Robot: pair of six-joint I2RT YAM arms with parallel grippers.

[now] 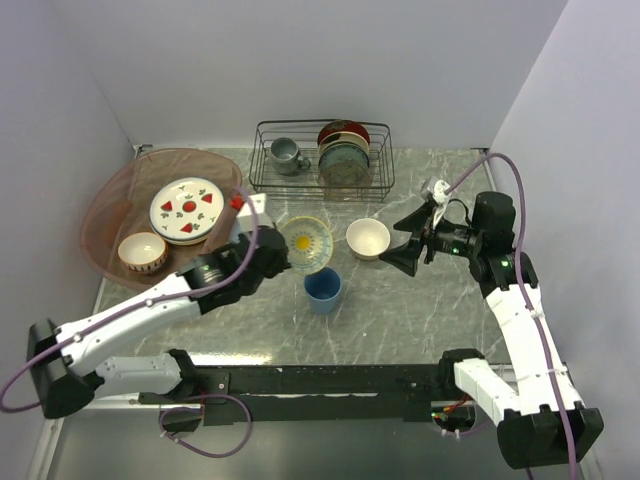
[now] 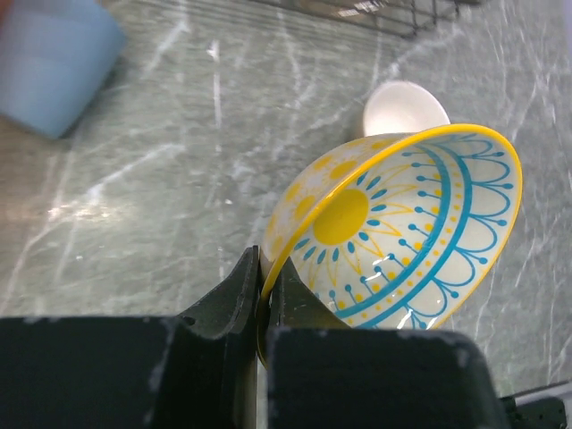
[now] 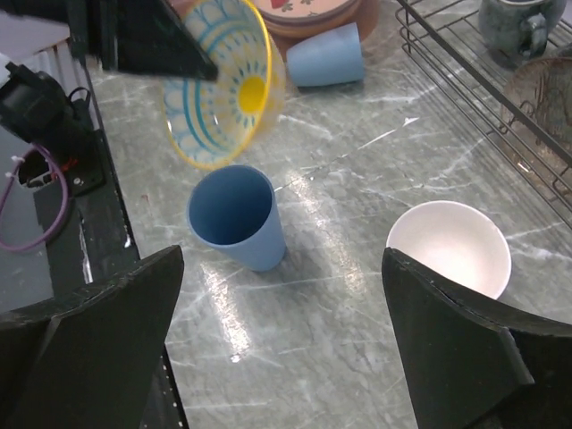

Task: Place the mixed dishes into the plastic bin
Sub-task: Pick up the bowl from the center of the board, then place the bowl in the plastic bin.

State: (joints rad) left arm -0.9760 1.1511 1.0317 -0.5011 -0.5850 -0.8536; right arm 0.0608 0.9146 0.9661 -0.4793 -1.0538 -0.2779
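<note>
Pinkish plastic bin on the left holds the strawberry plate and a red-patterned bowl. Left gripper is clenched on the rim of a tilted yellow-blue bowl. Beside it a blue cup stands upright. Cream bowl sits near the right gripper, whose fingers are spread apart.

Lab test cell: bare white walls around a marble-look table.

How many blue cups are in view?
2. One blue cup stands upright on the table. The other cup lies on its side by the plastic bin, hidden from the top camera by the left arm.
</note>
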